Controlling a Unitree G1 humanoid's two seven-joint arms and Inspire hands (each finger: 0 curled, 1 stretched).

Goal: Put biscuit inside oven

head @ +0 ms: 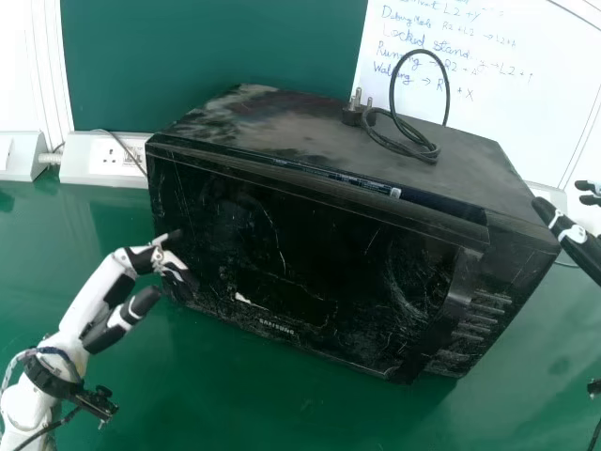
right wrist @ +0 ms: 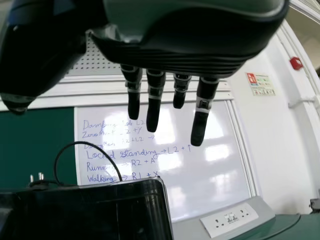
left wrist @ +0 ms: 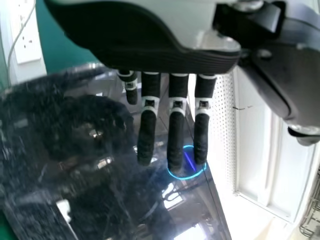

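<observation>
My left hand (head: 127, 301) is at the left end of the black oven (head: 310, 254), its fingers close to the door's left side; whether they touch it I cannot tell. In the left wrist view the left hand (left wrist: 176, 120) has its fingers extended in front of the oven's dark glossy surface (left wrist: 95, 160). The oven door is closed. At the right edge of the head view, my right hand (head: 573, 235) is beside the oven's upper right corner. Straight fingers of the right hand (right wrist: 155, 100) show in the right wrist view, above the oven top (right wrist: 90, 200). No biscuit is visible.
A black cable with its plug (head: 355, 111) lies coiled on top of the oven. The green table (head: 188, 385) extends around it. Behind stand a socket strip (head: 103, 158), a green board (head: 216, 47) and a whiteboard (head: 507, 85) with handwriting.
</observation>
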